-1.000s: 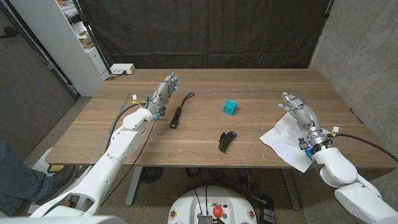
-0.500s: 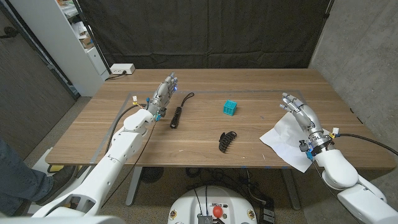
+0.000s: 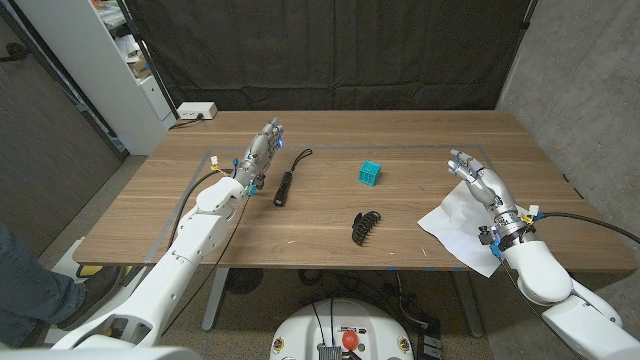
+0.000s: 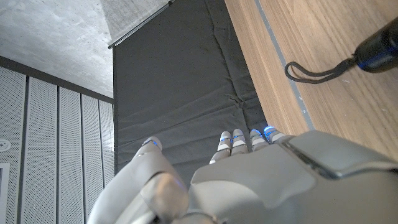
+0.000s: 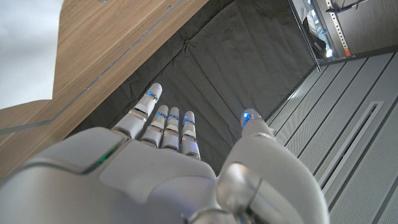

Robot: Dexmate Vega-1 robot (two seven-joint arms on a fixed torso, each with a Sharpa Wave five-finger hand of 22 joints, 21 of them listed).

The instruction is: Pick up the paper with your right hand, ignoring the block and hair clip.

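Observation:
A white sheet of paper (image 3: pixel 455 226) lies near the table's front right edge; its corner also shows in the right wrist view (image 5: pixel 25 43). My right hand (image 3: pixel 482 184) hovers over the paper's far part, fingers spread and straight, holding nothing; the right wrist view shows the palm of that hand (image 5: pixel 168 168). The teal block (image 3: pixel 371 172) stands mid-table, and the black hair clip (image 3: pixel 364 226) lies nearer the front. My left hand (image 3: pixel 262 150) is at the far left, fingers extended and empty, as the left wrist view confirms (image 4: pixel 249 174).
A black flashlight (image 3: pixel 284 187) with a wrist cord (image 3: pixel 301 158) lies just right of my left hand; its cord shows in the left wrist view (image 4: pixel 314 70). A white power strip (image 3: pixel 196 111) sits at the table's far left corner. A shelf stands behind on the left.
My right hand has drifted slightly left and toward the far side over the paper. The left arm and the objects stay put.

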